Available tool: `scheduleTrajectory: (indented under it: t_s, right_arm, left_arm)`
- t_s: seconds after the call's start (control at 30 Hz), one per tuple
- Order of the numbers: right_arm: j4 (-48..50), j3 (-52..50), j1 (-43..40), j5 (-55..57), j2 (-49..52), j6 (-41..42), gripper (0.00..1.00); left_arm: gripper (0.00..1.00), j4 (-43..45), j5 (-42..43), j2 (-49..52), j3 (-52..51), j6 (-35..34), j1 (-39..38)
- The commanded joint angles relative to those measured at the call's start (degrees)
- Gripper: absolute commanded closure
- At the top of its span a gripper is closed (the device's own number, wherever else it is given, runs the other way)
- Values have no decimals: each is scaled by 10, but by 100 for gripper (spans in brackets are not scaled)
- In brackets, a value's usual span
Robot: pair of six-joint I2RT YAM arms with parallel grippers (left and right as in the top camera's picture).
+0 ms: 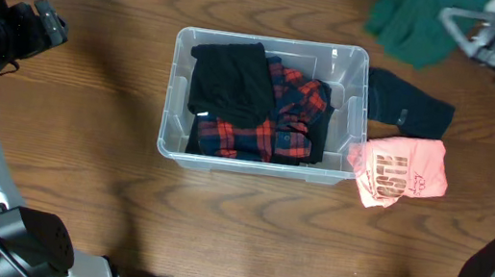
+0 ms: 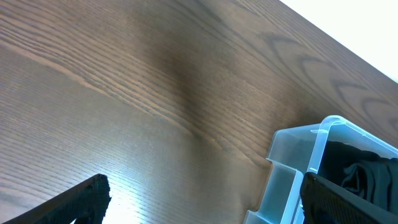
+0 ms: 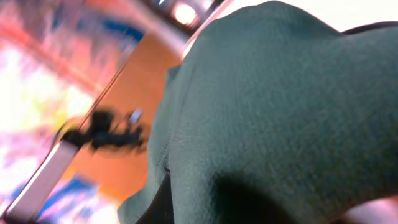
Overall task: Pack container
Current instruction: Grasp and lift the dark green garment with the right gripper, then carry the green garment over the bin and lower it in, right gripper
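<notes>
The table carries the clear container at its middle, long axis running left to right, already holding a black garment and a plaid shirt. Just beside its right wall lie a navy garment and a pink shirt. My right claw, at the far right corner, looks clenched on a green garment. From there the container lies to my left and nearer me. My left claw hangs released, off the container's left end.
</notes>
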Motion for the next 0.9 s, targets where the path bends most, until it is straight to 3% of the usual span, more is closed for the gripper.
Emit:
scheduleTrajectory:
  t_s: [0.0,0.37,0.6,0.7,0.87]
  right_arm:
    - [3,4,61,-76,-3,3,99]
    - [-31,2,211,-36,39,-45,99]
    - [-198,2,236,183,42,-16,98]
    - [-220,2,239,250,42,-64,98]
    - [-260,3,239,237,41,-148,98]
  left_arm:
    - [2,-1,-1,0,-1,-3,2]
    - [2,-1,-1,0,-1,-3,2]
    - [2,-1,-1,0,-1,-3,2]
    - [2,-1,-1,0,-1,-3,2]
    - [2,-1,-1,0,-1,-3,2]
